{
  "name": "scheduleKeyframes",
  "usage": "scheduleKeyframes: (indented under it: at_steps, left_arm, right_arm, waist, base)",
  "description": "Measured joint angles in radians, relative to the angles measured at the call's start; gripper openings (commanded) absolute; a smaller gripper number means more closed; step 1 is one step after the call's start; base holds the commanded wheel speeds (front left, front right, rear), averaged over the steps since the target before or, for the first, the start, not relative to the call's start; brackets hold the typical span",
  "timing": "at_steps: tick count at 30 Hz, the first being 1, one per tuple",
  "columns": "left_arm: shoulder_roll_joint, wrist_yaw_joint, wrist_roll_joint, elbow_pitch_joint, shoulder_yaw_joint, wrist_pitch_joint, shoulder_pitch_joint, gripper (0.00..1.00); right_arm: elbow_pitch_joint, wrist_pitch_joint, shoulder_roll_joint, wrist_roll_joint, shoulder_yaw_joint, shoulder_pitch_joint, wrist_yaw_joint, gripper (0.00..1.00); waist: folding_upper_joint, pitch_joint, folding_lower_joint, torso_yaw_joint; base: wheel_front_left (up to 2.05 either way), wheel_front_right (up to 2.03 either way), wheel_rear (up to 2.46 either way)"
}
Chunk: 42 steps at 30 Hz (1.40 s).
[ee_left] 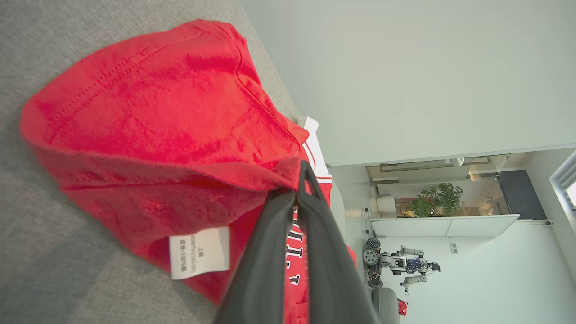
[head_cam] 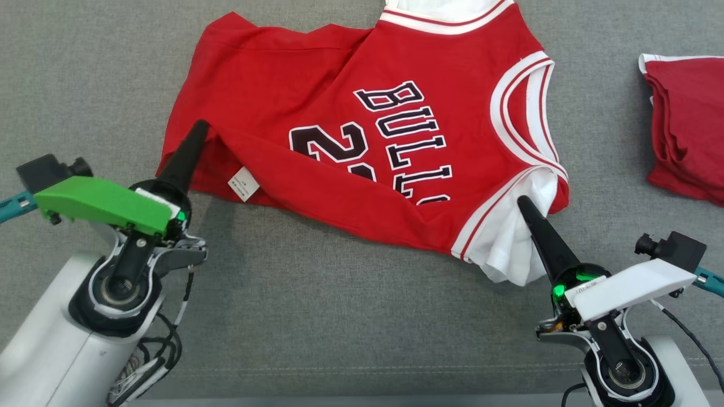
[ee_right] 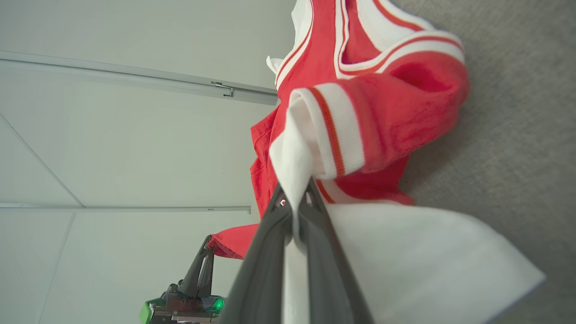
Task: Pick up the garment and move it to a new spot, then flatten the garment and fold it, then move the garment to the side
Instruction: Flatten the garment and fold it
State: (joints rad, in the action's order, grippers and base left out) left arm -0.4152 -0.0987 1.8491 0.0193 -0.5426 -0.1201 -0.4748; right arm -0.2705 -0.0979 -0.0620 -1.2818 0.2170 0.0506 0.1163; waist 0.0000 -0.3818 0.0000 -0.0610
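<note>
1. Red jersey [head_cam: 430,73]: left end effector [head_cam: 198,129] clamped on its hem edge, right end effector [head_cam: 523,203] clamped on its white sleeve [head_cam: 498,249].
2. Beyond them it lies rumpled on grey upholstery [head_cam: 339,311].
3. Soft, light, floppy; corners likely hold best.

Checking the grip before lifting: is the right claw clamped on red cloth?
No, the right claw is shut on the white sleeve cloth of the red-and-white basketball jersey.
</note>
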Motion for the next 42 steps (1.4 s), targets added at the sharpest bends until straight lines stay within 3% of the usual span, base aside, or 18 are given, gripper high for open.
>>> scheduleKeyframes:
  at_steps: [1,2,3,9,18,26,35,42]
  left_arm:
    - [0.012,-0.004,-0.006,-0.024,-0.02,0.01,-0.022,0.47]
    - [0.019,-0.009,-0.021,-0.054,-0.042,0.018,-0.039,0.86]
    - [0.024,-0.012,-0.035,-0.084,-0.054,0.02,-0.045,1.0]
    - [0.042,-0.018,-0.074,-0.199,-0.092,0.023,-0.055,1.0]
    - [0.057,-0.012,-0.131,-0.232,-0.103,0.001,-0.082,1.0]
    - [0.033,0.046,-0.16,-0.202,-0.104,-0.009,-0.081,1.0]
    - [-0.09,0.144,-0.377,-0.193,-0.211,0.0,-0.079,1.0]
    - [-0.107,0.179,-0.527,-0.208,-0.286,-0.037,-0.079,1.0]
  right_arm:
    - [0.005,-0.001,0.0,0.001,0.008,-0.008,0.0,0.0]
    - [0.01,-0.003,0.0,0.001,0.018,-0.015,0.0,0.0]
    - [0.014,-0.006,0.0,0.001,0.03,-0.023,0.0,0.0]
    - [0.027,-0.009,0.005,-0.001,0.052,-0.044,0.002,0.0]
    - [0.053,0.019,0.006,-0.013,0.026,-0.041,0.008,0.0]
    - [0.063,0.022,0.006,-0.013,0.035,-0.032,0.009,0.0]
    - [0.07,0.028,0.006,-0.034,0.049,-0.022,0.009,0.0]
    - [0.073,0.028,0.006,-0.05,0.051,-0.022,0.009,0.0]
  waist:
    - [0.0,-0.006,0.0,0.0]
    - [0.0,-0.012,0.0,0.0]
    - [0.0,-0.017,0.0,0.001]
    - [0.0,-0.032,0.0,0.015]
    - [0.0,-0.026,0.0,-0.012]
    - [0.0,-0.015,0.0,-0.041]
    - [0.0,-0.012,0.0,-0.062]
    - [0.0,-0.014,0.0,-0.062]
  base:
    - [0.0,0.0,0.0]
    - [0.0,0.0,0.0]
    - [0.0,0.0,0.0]
    - [0.0,0.0,0.0]
    - [0.0,0.0,0.0]
    - [0.0,0.0,0.0]
    - [0.0,0.0,0.0]
    - [0.0,0.0,0.0]
